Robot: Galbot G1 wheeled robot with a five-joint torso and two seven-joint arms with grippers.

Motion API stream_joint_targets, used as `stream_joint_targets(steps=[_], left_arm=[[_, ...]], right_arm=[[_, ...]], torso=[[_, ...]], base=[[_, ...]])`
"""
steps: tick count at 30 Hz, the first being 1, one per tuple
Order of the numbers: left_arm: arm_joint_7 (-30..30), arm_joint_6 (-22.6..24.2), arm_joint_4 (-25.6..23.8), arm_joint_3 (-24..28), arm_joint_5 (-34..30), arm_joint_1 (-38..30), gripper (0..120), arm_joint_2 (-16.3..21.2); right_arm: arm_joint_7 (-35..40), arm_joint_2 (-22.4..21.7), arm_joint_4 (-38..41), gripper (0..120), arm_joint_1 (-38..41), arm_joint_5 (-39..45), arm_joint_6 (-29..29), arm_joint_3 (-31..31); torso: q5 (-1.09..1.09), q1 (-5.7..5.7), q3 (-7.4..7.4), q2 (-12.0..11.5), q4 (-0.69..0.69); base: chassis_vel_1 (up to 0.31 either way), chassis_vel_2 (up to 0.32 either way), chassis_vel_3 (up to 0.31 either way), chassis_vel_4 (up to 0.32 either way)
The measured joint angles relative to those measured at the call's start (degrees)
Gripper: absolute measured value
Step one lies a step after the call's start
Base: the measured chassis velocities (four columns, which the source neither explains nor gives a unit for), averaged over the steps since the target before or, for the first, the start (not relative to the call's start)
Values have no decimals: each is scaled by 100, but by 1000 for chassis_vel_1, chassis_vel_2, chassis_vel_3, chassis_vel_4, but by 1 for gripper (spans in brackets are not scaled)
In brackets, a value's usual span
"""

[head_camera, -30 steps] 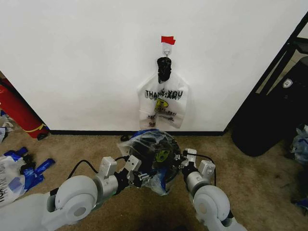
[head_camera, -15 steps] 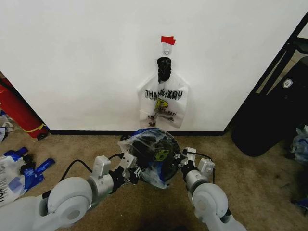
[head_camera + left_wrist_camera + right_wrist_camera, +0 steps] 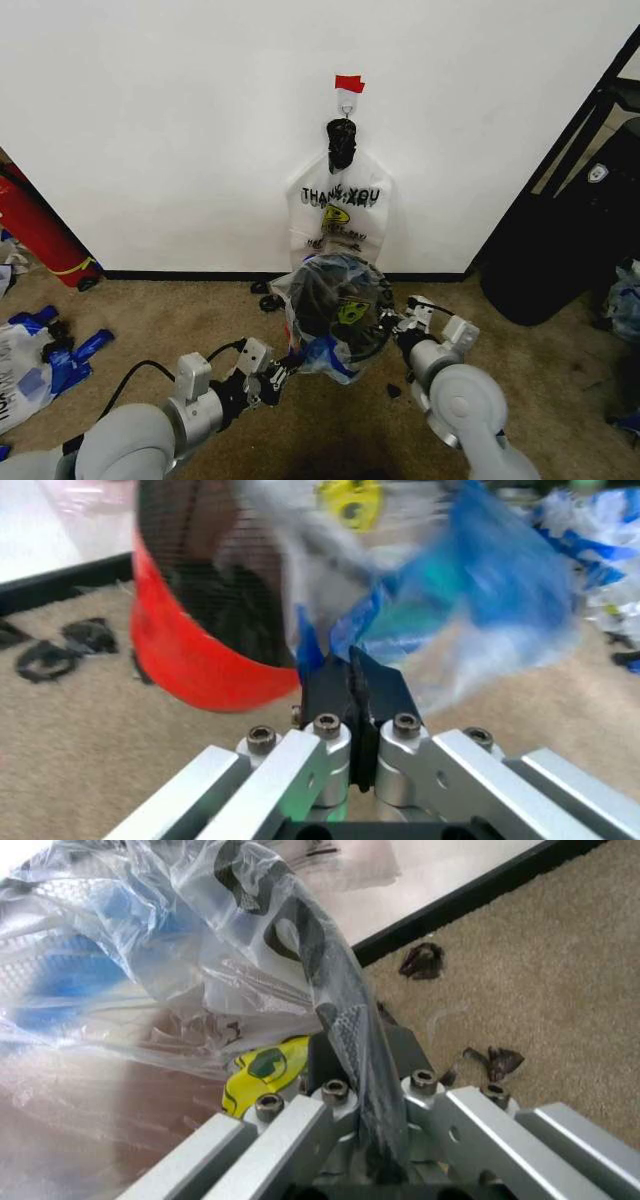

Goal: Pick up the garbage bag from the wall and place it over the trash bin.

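The trash bin (image 3: 322, 293), black mesh with a red base (image 3: 190, 671), is tipped with its mouth toward me on the carpet below the wall (image 3: 180, 130). The garbage bag (image 3: 330, 352), clear crinkly plastic with blue handles and a yellow print, is draped over the bin's mouth. At the bin's lower left, my left gripper (image 3: 288, 368) is shut on a blue handle (image 3: 350, 676). My right gripper (image 3: 398, 328), at the bin's right side, is shut on the bag where it wraps the black mesh rim (image 3: 355, 1046).
A white "THANK YOU" bag (image 3: 340, 215) hangs from the hook (image 3: 347, 102) under red tape (image 3: 348, 83). A black bulk (image 3: 560, 250) stands at the right and a red object (image 3: 40, 235) at the left. Bags and blue scraps (image 3: 40, 365) lie at the left. Black bits (image 3: 265, 300) dot the carpet.
The bin with the bag has shifted right and toward the wall, tipping further. My left arm has drawn back. My right gripper has moved right with the rim.
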Motion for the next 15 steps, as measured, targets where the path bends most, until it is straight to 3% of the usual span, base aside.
stream_joint_targets(steps=[10, 15], left_arm=[[344, -386, 778, 36, 899, 63, 0, -131], [345, -434, 1071, 95, 1204, -45, 0, -471]], right_arm=[[54, -215, 293, 0, -123, 511, -69, 307], [47, -242, 515, 0, -230, 752, -165, 347]], torso=[[0, 0, 0, 0, 0], [0, 0, 0, 0, 0]], base=[[0, 0, 0, 0], [0, 0, 0, 0]])
